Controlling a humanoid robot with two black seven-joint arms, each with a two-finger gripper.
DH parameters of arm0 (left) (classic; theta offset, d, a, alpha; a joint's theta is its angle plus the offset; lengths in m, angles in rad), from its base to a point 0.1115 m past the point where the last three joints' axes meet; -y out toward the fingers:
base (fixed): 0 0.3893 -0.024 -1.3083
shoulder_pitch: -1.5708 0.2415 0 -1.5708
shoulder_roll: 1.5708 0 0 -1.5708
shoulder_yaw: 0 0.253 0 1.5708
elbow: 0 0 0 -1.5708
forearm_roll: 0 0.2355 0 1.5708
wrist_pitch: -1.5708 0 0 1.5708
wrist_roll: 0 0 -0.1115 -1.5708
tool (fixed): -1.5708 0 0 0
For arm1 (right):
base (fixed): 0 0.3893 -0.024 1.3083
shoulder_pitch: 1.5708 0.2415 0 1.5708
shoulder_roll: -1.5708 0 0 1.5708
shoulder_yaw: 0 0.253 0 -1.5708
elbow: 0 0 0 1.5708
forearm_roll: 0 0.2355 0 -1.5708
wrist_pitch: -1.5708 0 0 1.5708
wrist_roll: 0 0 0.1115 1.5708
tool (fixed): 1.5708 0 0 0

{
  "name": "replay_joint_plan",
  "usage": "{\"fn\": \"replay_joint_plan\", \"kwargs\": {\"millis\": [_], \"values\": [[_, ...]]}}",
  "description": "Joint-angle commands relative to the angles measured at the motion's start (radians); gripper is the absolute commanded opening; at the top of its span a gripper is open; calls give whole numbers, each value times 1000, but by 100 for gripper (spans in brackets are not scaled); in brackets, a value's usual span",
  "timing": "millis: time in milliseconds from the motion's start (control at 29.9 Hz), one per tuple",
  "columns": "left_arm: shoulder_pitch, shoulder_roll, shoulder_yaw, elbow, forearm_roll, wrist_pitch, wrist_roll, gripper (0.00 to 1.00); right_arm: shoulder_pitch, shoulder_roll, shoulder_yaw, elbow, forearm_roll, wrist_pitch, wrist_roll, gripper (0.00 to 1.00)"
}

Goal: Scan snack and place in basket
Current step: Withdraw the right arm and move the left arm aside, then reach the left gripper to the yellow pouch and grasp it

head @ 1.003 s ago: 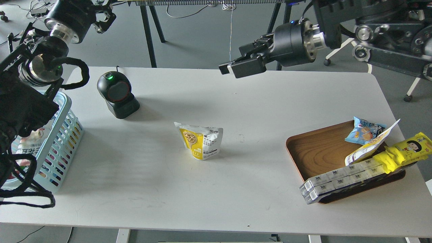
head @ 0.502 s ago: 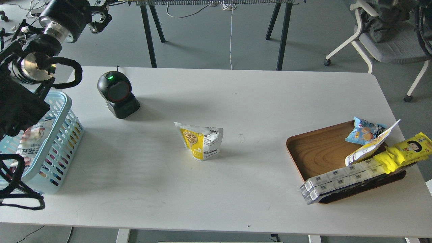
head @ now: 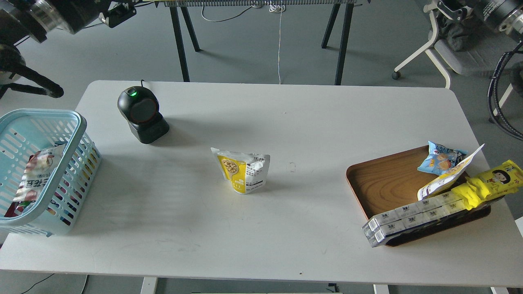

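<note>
Standing upright mid-surface, the snack point(head: 242, 170) waits untouched, well apart from both my arms. My left hand point(head: 117, 14) shows only as a dark bit at the top left corner of view, so I cannot tell its state; a dark bit of my right arm shows at the top right corner. I judge a pinch near the pouch's top best, keeping its printed face toward the scanner point(head: 142, 115). At the left edge, the basket point(head: 75, 134) already holds a packet. The tray point(head: 382, 181) by the right edge carries several packs.
</note>
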Motion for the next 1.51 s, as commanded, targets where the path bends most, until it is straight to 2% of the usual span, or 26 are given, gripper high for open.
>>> {"fn": "replay_joint_plan", "kwargs": {"millis": [0,201,368,502,569,702,870,1037,1204,1338,1472], "values": [[-37,42,1,-139,150,1,-1,95,-57,12,55,-9,77,35,0,99],[-75,53,-1,-338,546,1,-5,95,-168,43,212,-14,152,38,0,98],[-60,48,7,-472,824,1,-5,95,-251,113,357,-88,163,40,0,98],[-43,50,30,-532,1046,1,-6,95,-301,164,456,-167,174,40,0,98],[-42,50,39,-553,1138,1,-29,95,-311,202,502,-216,174,41,0,98],[-38,35,47,-567,1257,1,-107,94,-312,273,562,-297,174,43,0,98],[-38,-22,143,-566,1518,1,-113,92,-312,340,569,-397,172,101,0,98],[-46,-74,263,-567,1758,1,-117,90,-309,351,571,-409,174,113,-1,99],[-38,-140,274,-535,1773,1,-120,84,-315,345,571,-405,174,114,-34,99],[-38,-165,329,-518,1773,1,-120,77,-315,348,571,-402,174,114,-36,99],[-37,-174,367,-509,1773,1,-117,76,-315,351,571,-402,174,113,-36,99]]}}
